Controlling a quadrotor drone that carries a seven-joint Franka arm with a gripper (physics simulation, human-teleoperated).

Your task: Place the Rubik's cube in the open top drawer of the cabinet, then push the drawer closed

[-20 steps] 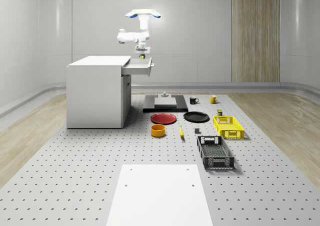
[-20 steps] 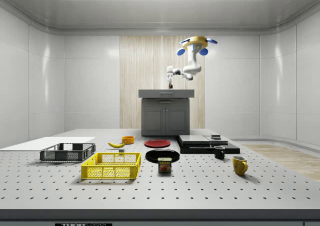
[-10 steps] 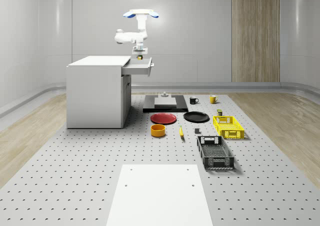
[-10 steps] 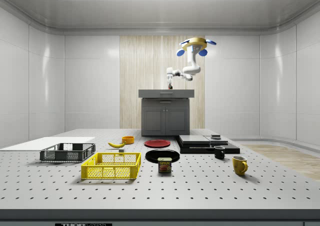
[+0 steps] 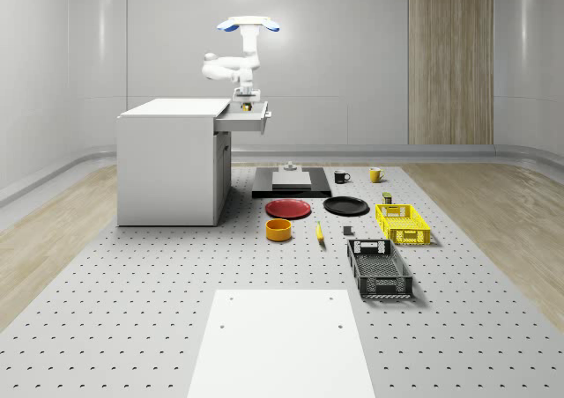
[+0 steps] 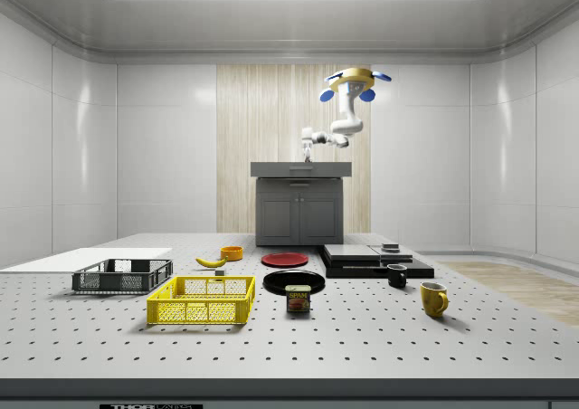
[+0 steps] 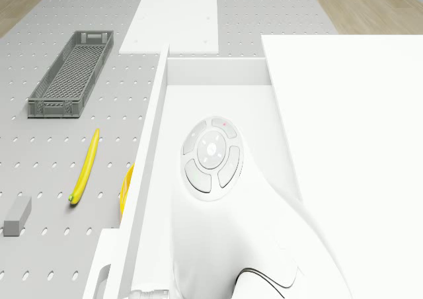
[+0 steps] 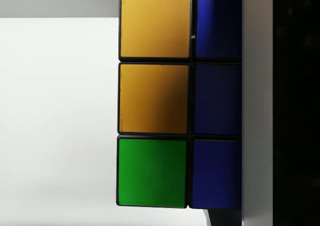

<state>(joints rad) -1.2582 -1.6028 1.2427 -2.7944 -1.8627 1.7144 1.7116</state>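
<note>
The white drone [image 5: 251, 24] hovers above the cabinet's [image 5: 172, 160] open top drawer [image 5: 249, 121]. Its arm bends down so that the gripper [image 5: 246, 100] hangs over the drawer's inside, at about rim height. The gripper is shut on the Rubik's cube [image 8: 155, 98]. The wrist view shows the cube's orange, green and blue tiles pressed against a black finger [image 8: 295, 106], with white drawer floor [image 8: 55, 116] beyond. In the drone view the arm's wrist [image 7: 211, 157] sits over the drawer, between the drawer front wall [image 7: 151, 167] and the cabinet top [image 7: 350, 147]. In the side view the gripper [image 6: 307, 156] is just above the cabinet [image 6: 299, 210].
On the perforated floor below the drawer lie a banana [image 7: 86, 167], an orange bowl [image 5: 278, 230], a red plate [image 5: 288, 208], a black plate [image 5: 345, 206], a grey crate [image 7: 69, 74], a yellow basket [image 5: 402, 223], two mugs and a white board [image 5: 280, 341].
The drone has drifted a little toward the cabinet. The gripper with the cube has come lower, closer to the drawer.
</note>
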